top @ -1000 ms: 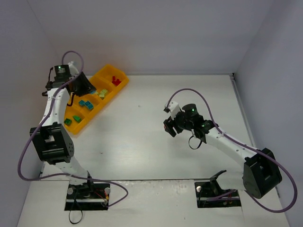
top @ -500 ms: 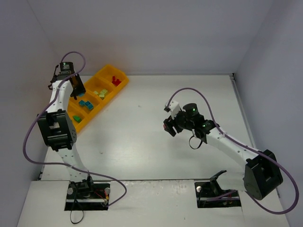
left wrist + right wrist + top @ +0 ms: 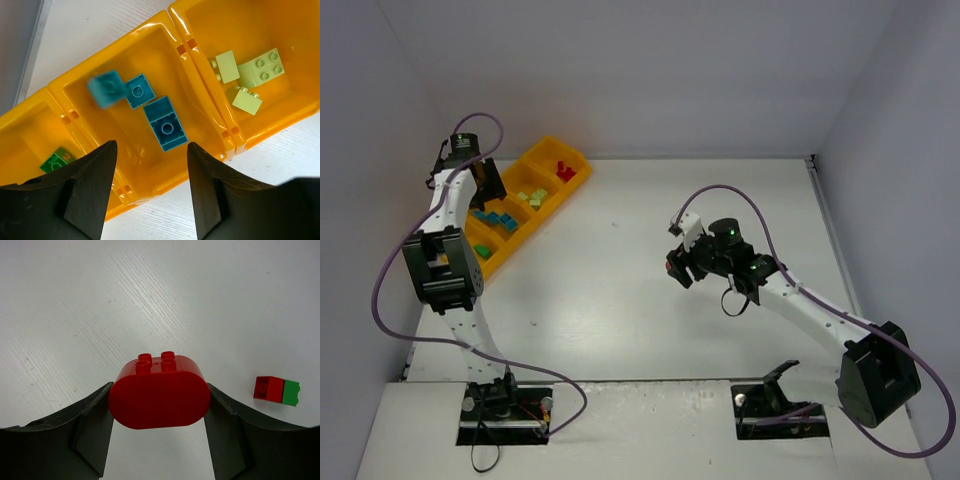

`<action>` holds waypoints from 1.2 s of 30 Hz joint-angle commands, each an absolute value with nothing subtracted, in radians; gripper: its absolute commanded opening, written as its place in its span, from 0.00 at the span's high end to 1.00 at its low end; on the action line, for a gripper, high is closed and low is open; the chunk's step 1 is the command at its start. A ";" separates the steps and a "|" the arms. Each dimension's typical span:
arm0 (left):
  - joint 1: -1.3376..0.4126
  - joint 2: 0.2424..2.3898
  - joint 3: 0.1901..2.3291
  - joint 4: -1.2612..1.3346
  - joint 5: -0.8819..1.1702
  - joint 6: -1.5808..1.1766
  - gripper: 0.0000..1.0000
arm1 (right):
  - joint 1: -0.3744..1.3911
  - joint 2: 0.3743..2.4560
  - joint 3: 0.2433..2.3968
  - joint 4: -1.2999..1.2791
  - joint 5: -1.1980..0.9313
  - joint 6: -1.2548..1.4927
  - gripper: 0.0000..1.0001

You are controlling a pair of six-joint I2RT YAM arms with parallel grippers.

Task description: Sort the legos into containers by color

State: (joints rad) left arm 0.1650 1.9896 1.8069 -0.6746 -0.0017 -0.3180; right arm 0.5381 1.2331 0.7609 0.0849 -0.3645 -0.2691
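The orange-yellow tray (image 3: 578,162) stands at the far left. Its compartments hold red (image 3: 563,170), yellow-green (image 3: 532,197), teal (image 3: 500,220) and green (image 3: 480,250) bricks. My left gripper (image 3: 486,182) hangs open and empty over the teal compartment (image 3: 150,150). Below it lie two teal bricks (image 3: 165,122) and a third, blurred teal one (image 3: 105,89). Yellow-green bricks (image 3: 260,67) lie in the compartment to the right and a green one (image 3: 57,160) to the left. My right gripper (image 3: 674,268) is shut on a red rounded brick (image 3: 159,395) above the table's middle.
A small red-and-green joined brick (image 3: 276,390) lies on the white table, right of the held brick in the right wrist view. White walls close in the table on the left, back and right.
My left arm has come down beside the tray, its gripper staying over the teal compartment; one teal brick is blurred there now. The right arm has hardly moved.
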 commanded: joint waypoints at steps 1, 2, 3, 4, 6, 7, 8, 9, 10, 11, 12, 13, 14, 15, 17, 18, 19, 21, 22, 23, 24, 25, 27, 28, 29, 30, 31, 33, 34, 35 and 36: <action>0.166 1.901 1.838 -0.660 -0.008 -0.314 0.48 | 0.538 1.207 0.813 0.117 -0.382 -0.262 0.91; 0.163 1.896 1.839 -0.663 -0.006 -0.313 0.48 | 0.538 1.207 0.813 0.117 -0.383 -0.262 0.91; 0.163 1.890 1.836 -0.663 0.000 -0.314 0.48 | 0.538 1.207 0.815 0.115 -0.383 -0.262 0.91; 0.163 1.870 1.833 -0.661 0.002 -0.318 0.48 | 0.538 1.201 0.815 0.115 -0.383 -0.261 0.91; 0.153 1.839 1.812 -0.653 0.072 -0.321 0.48 | 0.538 1.192 0.813 0.114 -0.388 -0.261 0.91; 0.149 1.800 1.798 -0.644 0.109 -0.328 0.46 | 0.538 1.181 0.813 0.115 -0.390 -0.262 0.90; 0.135 1.775 1.781 -0.615 0.200 -0.337 0.44 | 0.538 1.177 0.813 0.115 -0.396 -0.262 0.90; 0.126 1.755 1.738 -0.595 0.259 -0.350 0.42 | 0.538 1.174 0.815 0.115 -0.399 -0.264 0.89; 0.115 1.714 1.715 -0.569 0.328 -0.376 0.39 | 0.540 1.164 0.818 0.115 -0.402 -0.264 0.89; 0.098 1.697 1.695 -0.519 0.400 -0.386 0.38 | 0.540 1.160 0.821 0.115 -0.409 -0.265 0.89; 0.053 1.678 1.663 -0.487 0.513 -0.396 0.34 | 0.540 1.157 0.828 0.115 -0.411 -0.265 0.88; 0.022 1.675 1.654 -0.479 0.564 -0.394 0.33 | 0.540 1.154 0.833 0.117 -0.416 -0.268 0.88; -0.059 1.678 1.652 -0.479 0.668 -0.388 0.33 | 0.540 1.152 0.838 0.115 -0.420 -0.273 0.88; -0.096 1.684 1.654 -0.485 0.711 -0.382 0.32 | 0.540 1.149 0.844 0.117 -0.422 -0.276 0.88; -0.200 1.718 1.661 -0.485 0.850 -0.399 0.30 | 0.540 1.150 0.861 0.115 -0.426 -0.287 0.88; -0.230 1.742 1.663 -0.480 0.885 -0.408 0.29 | 0.540 1.155 0.867 0.115 -0.428 -0.290 0.88; -0.259 1.752 1.667 -0.466 0.909 -0.420 0.29 | 0.540 1.157 0.877 0.114 -0.428 -0.291 0.88; -0.337 1.770 1.661 -0.404 0.949 -0.462 0.29 | 0.540 1.164 0.885 0.114 -0.428 -0.298 0.88; -0.357 1.773 1.643 -0.370 0.957 -0.483 0.29 | 0.540 1.167 0.887 0.112 -0.428 -0.299 0.88; -0.392 1.785 1.635 -0.336 0.980 -0.526 0.29 | 0.540 1.173 0.888 0.113 -0.429 -0.302 0.88; -0.406 1.792 1.622 -0.275 0.998 -0.550 0.29 | 0.540 1.178 0.888 0.112 -0.430 -0.304 0.88; -0.419 1.798 1.617 -0.246 1.017 -0.587 0.28 | 0.540 1.183 0.891 0.113 -0.430 -0.304 0.88; -0.454 1.813 1.617 -0.201 1.054 -0.595 0.28 | 0.540 1.187 0.893 0.113 -0.431 -0.305 0.88; -0.463 1.816 1.617 -0.192 1.061 -0.594 0.28 | 0.540 1.189 0.894 0.114 -0.431 -0.307 0.88; -0.472 1.819 1.618 -0.178 1.071 -0.592 0.28 | 0.540 1.189 0.894 0.114 -0.431 -0.308 0.88; -0.483 1.822 1.620 -0.170 1.084 -0.591 0.27 | 0.540 1.190 0.894 0.114 -0.431 -0.308 0.88; -0.488 1.824 1.617 -0.164 1.089 -0.589 0.25 | 0.540 1.190 0.894 0.114 -0.434 -0.310 0.88; -0.497 1.832 1.617 -0.155 1.104 -0.580 0.25 | 0.540 1.193 0.894 0.113 -0.433 -0.310 0.87; -0.506 1.835 1.621 -0.161 1.118 -0.566 0.25 | 0.540 1.193 0.896 0.112 -0.433 -0.310 0.87; -0.511 1.841 1.621 -0.170 1.120 -0.561 0.25 | 0.540 1.193 0.894 0.113 -0.433 -0.310 0.87; -0.517 1.841 1.623 -0.176 1.121 -0.554 0.25 | 0.540 1.193 0.894 0.114 -0.433 -0.310 0.87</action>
State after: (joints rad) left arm -0.4973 1.8648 1.5890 -0.2466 1.0554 -0.5652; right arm 0.5381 1.1912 0.8417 0.0673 -0.4126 -0.2966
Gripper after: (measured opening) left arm 0.753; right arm 0.603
